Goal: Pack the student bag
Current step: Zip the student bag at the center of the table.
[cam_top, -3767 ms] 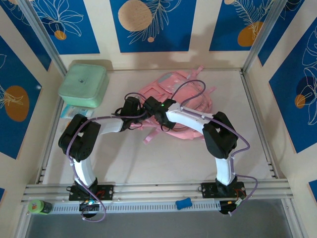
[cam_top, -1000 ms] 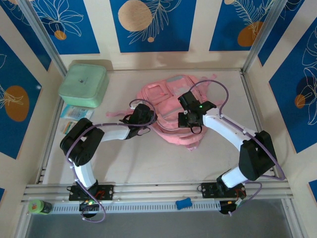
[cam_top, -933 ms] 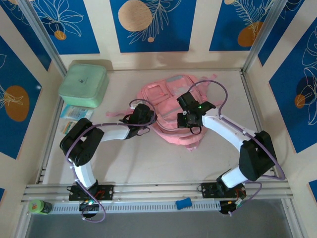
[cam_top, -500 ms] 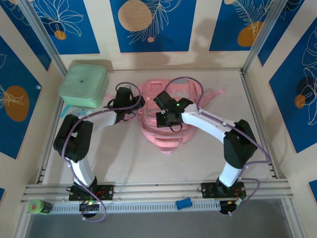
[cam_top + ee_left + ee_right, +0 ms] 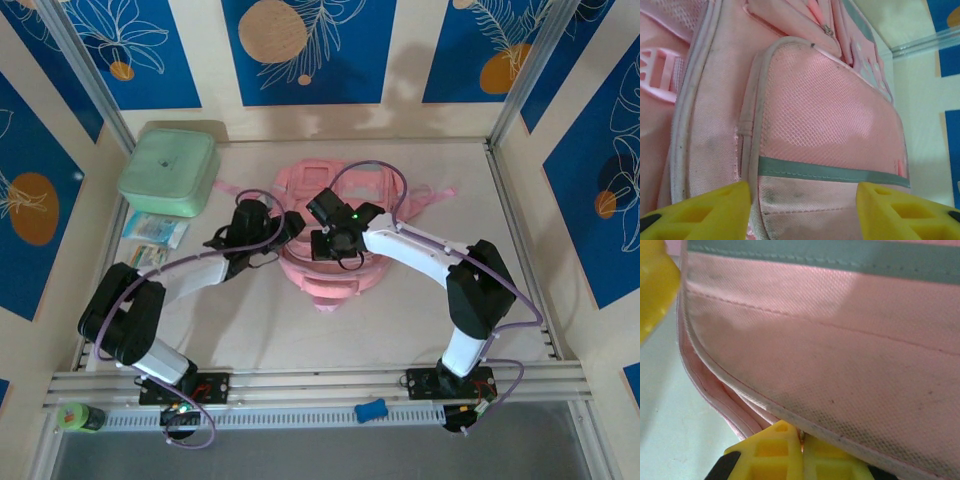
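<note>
**Right claw point(image 5: 802, 452) grips large soft pink fabric backpack point(image 5: 335, 282), left claw point(image 5: 802, 202) open**

The right claw is clamped on the backpack's piped edge seam. The left claw's yellow fingers point(image 5: 700, 210) stand spread, holding nothing, with the backpack's mesh pocket point(image 5: 825, 120) just ahead between them.

Robot lab test cell, blue leaf-print wall panels point(image 5: 310, 50), aluminium frame post point(image 5: 533, 70), left arm point(image 5: 190, 275) and right arm point(image 5: 420, 250) bolted to a rail point(image 5: 320, 383)
</note>
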`<move>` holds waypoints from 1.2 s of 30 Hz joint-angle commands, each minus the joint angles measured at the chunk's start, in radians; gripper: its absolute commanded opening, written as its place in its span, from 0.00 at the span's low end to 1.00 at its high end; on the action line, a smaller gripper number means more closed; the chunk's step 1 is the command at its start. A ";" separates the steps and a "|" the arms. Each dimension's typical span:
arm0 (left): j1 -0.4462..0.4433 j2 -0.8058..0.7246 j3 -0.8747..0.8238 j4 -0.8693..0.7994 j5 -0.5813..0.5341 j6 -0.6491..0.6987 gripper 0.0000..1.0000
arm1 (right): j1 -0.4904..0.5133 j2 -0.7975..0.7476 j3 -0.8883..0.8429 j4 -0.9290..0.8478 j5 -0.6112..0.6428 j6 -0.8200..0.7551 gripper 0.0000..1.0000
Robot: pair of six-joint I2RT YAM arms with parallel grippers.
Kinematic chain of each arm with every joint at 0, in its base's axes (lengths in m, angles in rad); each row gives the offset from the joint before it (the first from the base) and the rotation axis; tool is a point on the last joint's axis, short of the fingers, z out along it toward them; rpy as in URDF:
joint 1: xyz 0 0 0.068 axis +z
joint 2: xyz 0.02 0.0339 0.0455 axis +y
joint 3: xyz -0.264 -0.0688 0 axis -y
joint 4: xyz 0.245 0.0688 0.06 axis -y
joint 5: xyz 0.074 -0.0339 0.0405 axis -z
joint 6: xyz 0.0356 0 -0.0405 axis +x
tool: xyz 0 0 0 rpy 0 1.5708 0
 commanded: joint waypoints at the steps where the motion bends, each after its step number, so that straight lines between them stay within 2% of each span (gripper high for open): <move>1: -0.032 -0.024 -0.062 0.085 -0.095 -0.150 0.57 | 0.009 -0.047 -0.020 0.009 -0.027 0.014 0.00; 8: -0.099 0.020 -0.077 0.159 -0.219 -0.237 0.51 | 0.014 -0.041 -0.015 0.015 -0.004 0.011 0.00; 11: -0.108 0.039 -0.029 0.117 -0.240 -0.212 0.39 | 0.019 -0.032 0.000 -0.004 0.005 0.006 0.00; 13: -0.107 0.042 -0.027 0.136 -0.258 -0.194 0.28 | 0.023 -0.031 0.013 -0.038 0.033 0.003 0.00; 16: -0.101 0.036 -0.006 0.060 -0.296 -0.154 0.10 | 0.026 -0.046 0.011 -0.072 0.061 -0.007 0.00; 19: -0.088 0.023 0.002 0.014 -0.321 -0.103 0.00 | 0.024 -0.068 -0.005 -0.098 0.067 -0.024 0.00; 26: 0.024 -0.005 0.008 -0.041 -0.226 0.010 0.00 | 0.004 -0.158 -0.117 -0.118 0.089 -0.068 0.00; 36: 0.169 0.024 0.082 -0.107 0.005 0.201 0.00 | -0.135 -0.251 -0.218 -0.120 0.068 -0.160 0.00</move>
